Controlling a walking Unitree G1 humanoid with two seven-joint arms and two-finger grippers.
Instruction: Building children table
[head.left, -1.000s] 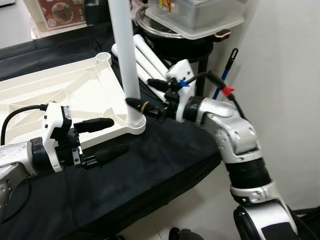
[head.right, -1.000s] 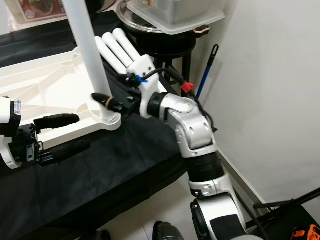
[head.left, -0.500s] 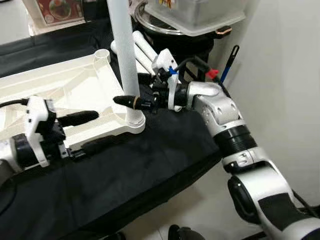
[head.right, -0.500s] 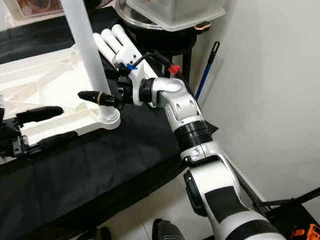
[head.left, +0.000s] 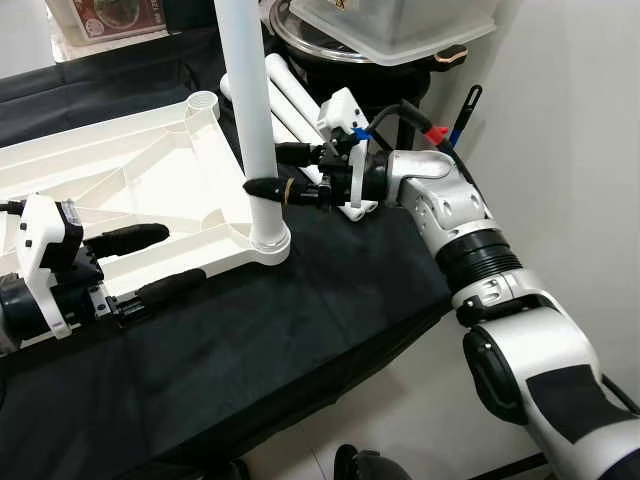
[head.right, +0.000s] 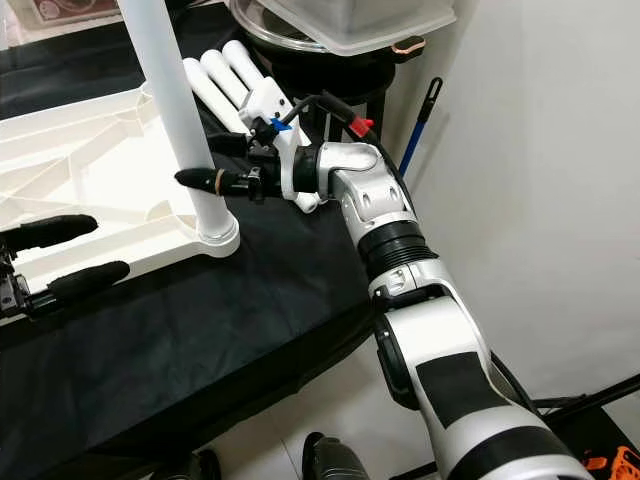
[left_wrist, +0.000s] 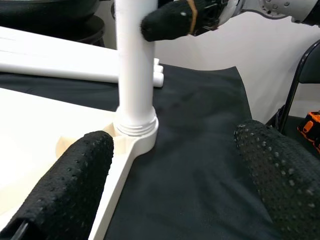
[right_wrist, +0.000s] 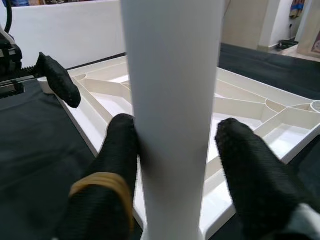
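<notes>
The white tabletop (head.left: 120, 170) lies upside down on the black cloth. One white leg (head.left: 245, 100) stands upright in its near corner socket (head.left: 268, 240). My right gripper (head.left: 263, 168) is slightly open around this leg a little above the socket, one finger on each side of the leg (right_wrist: 172, 100); the banded finger (right_wrist: 107, 170) presses its side. My left gripper (head.left: 185, 253) is open, left of the socket, its fingers (left_wrist: 65, 185) straddling the tabletop's near edge without holding it.
Three spare white legs (head.left: 290, 100) lie behind the right wrist. A clear lidded box (head.left: 400, 25) sits on a dark stand at the back right. A blue-handled tool (head.left: 460, 115) leans on the wall. The black table (head.left: 300, 330) ends close to the right.
My right gripper has risen slightly along the leg and its wrist has turned. My left gripper has drawn back to the left, away from the socket. The camera has also shifted.
</notes>
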